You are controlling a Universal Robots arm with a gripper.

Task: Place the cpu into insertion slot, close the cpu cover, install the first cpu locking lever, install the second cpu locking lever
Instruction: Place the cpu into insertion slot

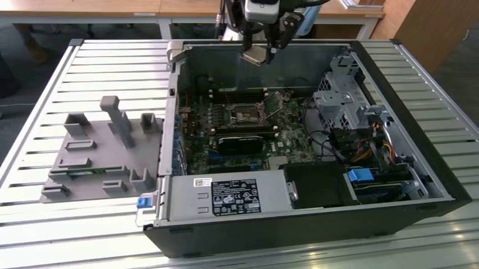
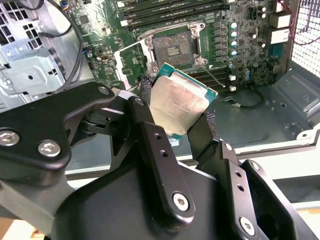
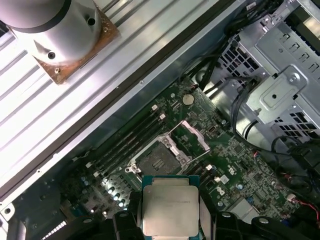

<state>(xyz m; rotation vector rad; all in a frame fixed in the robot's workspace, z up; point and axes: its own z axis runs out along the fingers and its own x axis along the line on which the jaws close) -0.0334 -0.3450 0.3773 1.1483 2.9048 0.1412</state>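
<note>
I am clenching my end effector [image 2: 177,102] on the cpu [image 2: 182,100], with one of the black fingers [image 2: 205,135] pressing against each of two opposite edges and the silvery-grey metal top tilting toward the second wrist camera. In the exterior view I am hanging the cpu [image 1: 253,55] in the air above the case [image 1: 299,230], close to the case wall that is lying farthest from that camera, and it is touching nothing but my fingers. The case is lying open on the slatted counter [image 1: 67,224], toward the exterior view's right side of it, with a grey fixture [image 1: 97,157] sitting beside it nearer the counter's edge at the exterior view's left. Down inside, on the green motherboard [image 3: 235,155], the slot [image 3: 159,161] is sitting bare with its dark centre showing, well below the cpu and apart from it. The cover [image 3: 192,137] is standing swung open, hinging up from one side of the slot, so its window is framing the board rather than the socket. In the first wrist view the cpu [image 3: 169,210] is sitting level between my fingers, with the slot just beyond its edge.
</note>
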